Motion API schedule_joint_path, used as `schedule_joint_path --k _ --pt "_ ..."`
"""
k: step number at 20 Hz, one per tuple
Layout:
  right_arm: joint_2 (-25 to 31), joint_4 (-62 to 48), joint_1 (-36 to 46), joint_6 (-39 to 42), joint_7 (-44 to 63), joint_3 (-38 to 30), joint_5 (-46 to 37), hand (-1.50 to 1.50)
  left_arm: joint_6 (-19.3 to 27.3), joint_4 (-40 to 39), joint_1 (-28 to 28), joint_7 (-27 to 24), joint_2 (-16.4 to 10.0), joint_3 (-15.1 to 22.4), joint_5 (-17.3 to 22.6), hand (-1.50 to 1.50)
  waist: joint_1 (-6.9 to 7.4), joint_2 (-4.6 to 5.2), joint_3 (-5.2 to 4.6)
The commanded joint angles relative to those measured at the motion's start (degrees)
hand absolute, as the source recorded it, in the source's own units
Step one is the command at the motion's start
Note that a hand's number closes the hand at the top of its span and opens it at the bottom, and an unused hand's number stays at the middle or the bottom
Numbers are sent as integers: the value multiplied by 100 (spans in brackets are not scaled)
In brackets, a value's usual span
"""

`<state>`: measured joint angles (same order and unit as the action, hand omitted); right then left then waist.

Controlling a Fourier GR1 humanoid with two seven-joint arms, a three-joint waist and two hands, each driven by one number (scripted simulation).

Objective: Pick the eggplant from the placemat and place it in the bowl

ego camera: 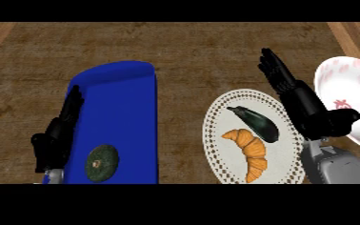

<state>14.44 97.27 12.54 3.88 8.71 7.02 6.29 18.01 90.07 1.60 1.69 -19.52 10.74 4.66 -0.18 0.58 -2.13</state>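
Note:
A dark eggplant [256,122] lies on a round white placemat [219,138] at the lower right, with an orange croissant [251,153] just below it. My right hand [304,106] hovers at the mat's right edge, fingers straight and pointing up and away, holding nothing. A white bowl [336,81] with pink marks sits at the far right, partly behind that hand and cut by the picture's edge. My left hand [59,129] rests open at the left edge of a blue board.
A long blue board [119,109] lies at the left with a dark green round vegetable [102,162] near its lower end. The brown wood-grain counter [183,52] stretches across the back and between the board and the placemat.

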Motion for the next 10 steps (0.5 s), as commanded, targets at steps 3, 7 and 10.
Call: schedule_joint_path --k 3,7,10 --pt "311 -676 453 516 265 -186 184 150 -867 -63 -432 -271 69 269 292 0 46 -34 210" --pt "2028 -523 933 1174 399 360 -1502 150 -1195 75 -776 -165 192 682 323 0 -28 -58 75" --pt "640 -1995 721 804 280 244 -704 -150 -1792 212 -1092 230 80 667 694 0 116 -19 217"
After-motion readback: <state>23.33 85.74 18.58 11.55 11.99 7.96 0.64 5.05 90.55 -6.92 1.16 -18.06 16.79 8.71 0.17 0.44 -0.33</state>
